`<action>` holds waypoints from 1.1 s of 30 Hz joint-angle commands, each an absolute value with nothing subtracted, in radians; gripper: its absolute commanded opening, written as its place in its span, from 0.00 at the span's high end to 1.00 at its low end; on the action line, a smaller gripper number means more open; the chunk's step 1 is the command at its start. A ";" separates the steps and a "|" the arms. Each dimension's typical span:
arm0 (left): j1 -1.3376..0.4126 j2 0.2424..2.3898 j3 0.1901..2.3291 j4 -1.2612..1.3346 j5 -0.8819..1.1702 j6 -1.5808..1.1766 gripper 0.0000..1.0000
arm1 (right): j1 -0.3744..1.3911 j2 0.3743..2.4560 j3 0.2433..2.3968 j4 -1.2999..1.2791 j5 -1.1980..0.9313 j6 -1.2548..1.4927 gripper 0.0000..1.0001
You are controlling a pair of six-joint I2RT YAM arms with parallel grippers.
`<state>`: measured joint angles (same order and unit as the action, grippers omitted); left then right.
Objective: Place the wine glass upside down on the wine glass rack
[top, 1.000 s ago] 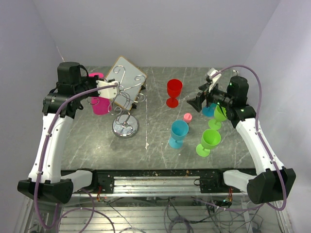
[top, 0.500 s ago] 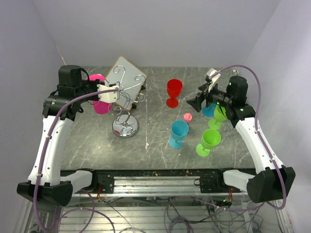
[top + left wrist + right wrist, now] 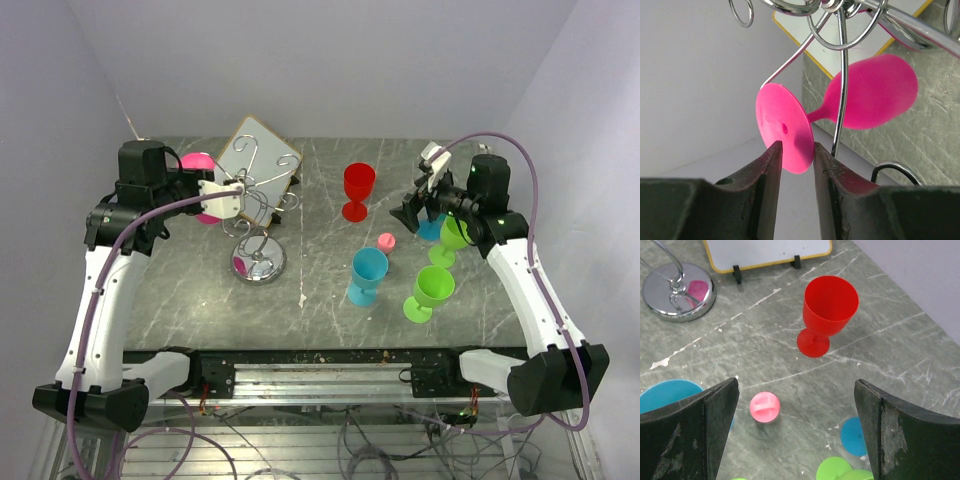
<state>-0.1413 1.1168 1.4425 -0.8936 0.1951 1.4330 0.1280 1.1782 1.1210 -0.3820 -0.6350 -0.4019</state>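
Left gripper (image 3: 796,148) moved a bit toward silver wire wine glass rack (image 3: 262,265) nr far-left corner, jaws opening around foot of pink plastic wine glass (image 3: 870,94) at its hooks. Right gripper (image 3: 796,385) wide open, empty.

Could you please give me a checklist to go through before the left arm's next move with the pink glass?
1. Grip of left gripper on pink wine glass foot: being released.
2. Stem seated in a hook of the wine glass rack: cannot tell; a wire crosses it.
3. Rack upright on its base: ok.
4. Clearance of right gripper, open, from rack: ok.
5. Clearance of red glass from rack: ok.
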 commanded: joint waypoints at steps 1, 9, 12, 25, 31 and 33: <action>-0.150 1.089 1.440 -0.921 0.189 1.443 0.57 | 0.128 1.183 1.159 -0.494 -0.625 -0.476 0.01; -0.150 1.054 1.446 -0.944 0.135 1.461 0.51 | 0.190 1.212 1.178 -0.606 -0.611 -0.532 0.02; -0.150 1.048 1.462 -0.954 0.125 1.460 0.47 | 0.222 1.227 1.185 -0.630 -0.593 -0.542 0.03; -0.150 1.035 1.526 -0.907 0.076 1.402 0.22 | 0.372 1.271 1.214 -0.729 -0.497 -0.572 0.08; -0.150 1.028 1.564 -0.882 0.072 1.320 0.03 | 0.439 1.294 1.215 -0.764 -0.425 -0.582 0.10; -0.150 1.024 1.577 -0.831 0.055 1.247 0.01 | 0.454 1.300 1.215 -0.763 -0.400 -0.584 0.10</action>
